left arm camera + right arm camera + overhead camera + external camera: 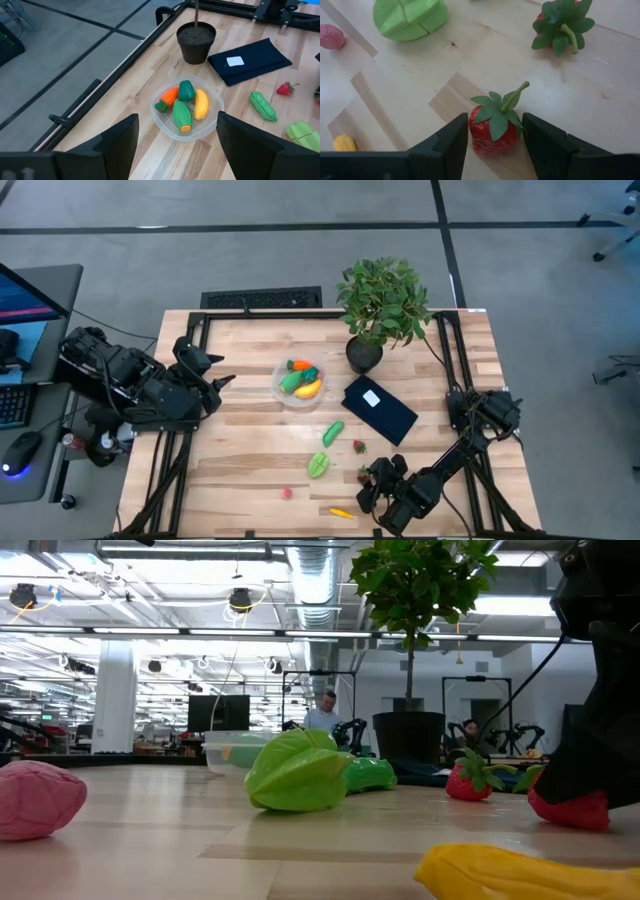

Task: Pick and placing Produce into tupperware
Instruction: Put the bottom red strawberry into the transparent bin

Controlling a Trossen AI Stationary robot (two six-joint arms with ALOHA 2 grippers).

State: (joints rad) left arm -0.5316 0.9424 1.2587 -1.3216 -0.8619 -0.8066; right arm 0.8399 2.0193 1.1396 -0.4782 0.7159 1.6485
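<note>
Item one, your right gripper [492, 137]: low over the desk [250, 470] near its front edge, toward the front right corner. Its jaws stand narrow, one on each side of a strawberry [493, 131] that lies on the wood; whether the fingers [451, 142] actually press it you cannot tell.

Item two, your left gripper [175, 145]: jaws wide, holding nothing, waiting at the left edge and facing the tupperware [279, 392].

Item three, open room: bare wood runs along the front left quarter of the desk, and between the left edge and the tupperware.

Item four, the tupperware [162, 117]: near the desk's middle, holding a carrot [167, 98], a green pepper [187, 90], a banana [201, 103] and a green piece with an orange end [182, 114].

Item five, loose produce: a cucumber [333, 433], a second strawberry [359, 446] and a green star-shaped fruit [318, 466] lie between the tupperware and the front edge. A pink piece [287, 493] and a yellow piece [342, 513] lie nearest the front edge.

Item six: a dark blue cloth [380, 410] just right of the tupperware; a potted plant [378, 305] toward the back edge.
</note>
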